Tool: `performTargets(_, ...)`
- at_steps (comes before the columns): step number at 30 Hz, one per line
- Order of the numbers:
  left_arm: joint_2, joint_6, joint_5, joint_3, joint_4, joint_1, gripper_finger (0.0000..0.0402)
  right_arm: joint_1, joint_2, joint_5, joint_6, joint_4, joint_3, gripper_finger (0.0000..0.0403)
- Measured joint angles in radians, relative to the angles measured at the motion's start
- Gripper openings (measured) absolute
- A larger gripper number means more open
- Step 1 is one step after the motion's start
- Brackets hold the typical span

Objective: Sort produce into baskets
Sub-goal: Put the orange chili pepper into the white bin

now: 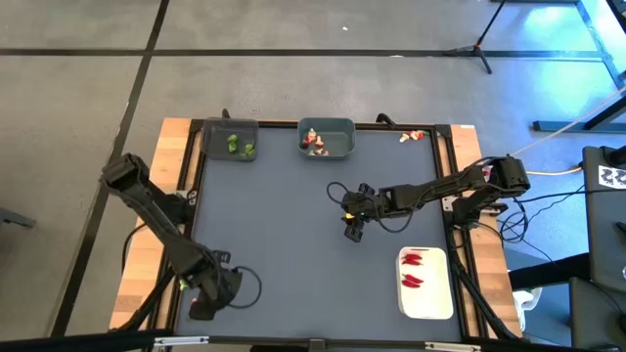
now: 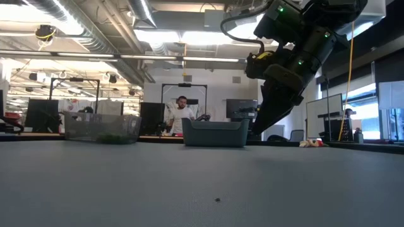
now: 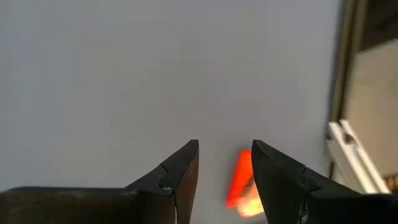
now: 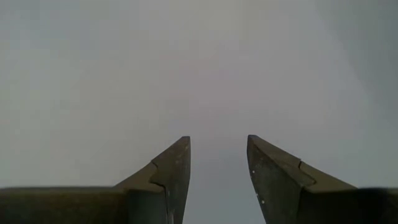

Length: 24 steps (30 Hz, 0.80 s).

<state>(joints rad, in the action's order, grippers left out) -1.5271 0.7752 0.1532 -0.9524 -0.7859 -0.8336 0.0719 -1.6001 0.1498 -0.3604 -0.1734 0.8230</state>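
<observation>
My left gripper [image 1: 203, 301] [image 3: 225, 144] stands open over the table's near left corner, pointing steeply down. A blurred red-orange produce piece [image 3: 239, 185] lies on the dark mat below it, beside one finger, and shows no touch. Over the table's middle, my right gripper [image 1: 352, 230] [image 4: 217, 138] [image 2: 265, 129] is open with nothing between its fingers. At the far edge, the dark grey bin [image 1: 232, 140] holds green pieces and the grey-teal bin [image 1: 326, 138] holds tan-and-red ones. The white tray [image 1: 425, 284] at the near right holds red chilies.
A few loose tan-and-red pieces [image 1: 411, 136] lie at the table's far right corner. The table's metal frame rail [image 3: 347, 146] and wooden border run close beside my left gripper. A person sits in the room beyond the far edge [image 2: 182, 113].
</observation>
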Motion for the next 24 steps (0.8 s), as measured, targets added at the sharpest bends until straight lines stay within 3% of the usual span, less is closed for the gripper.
performTargets(10,-0.124,0.009,0.044,0.000,0.044,-0.128,0.0143,0.000,0.000,0.000,0.000,0.000,0.000,0.0159)
performTargets(18,-0.180,0.010,0.046,0.000,0.047,-0.155,0.0141,0.000,0.000,0.001,0.000,0.000,0.000,0.0159)
performTargets(24,-0.184,-0.004,0.045,0.000,0.049,-0.155,0.0083,0.000,0.000,0.000,0.000,0.000,0.000,0.0159)
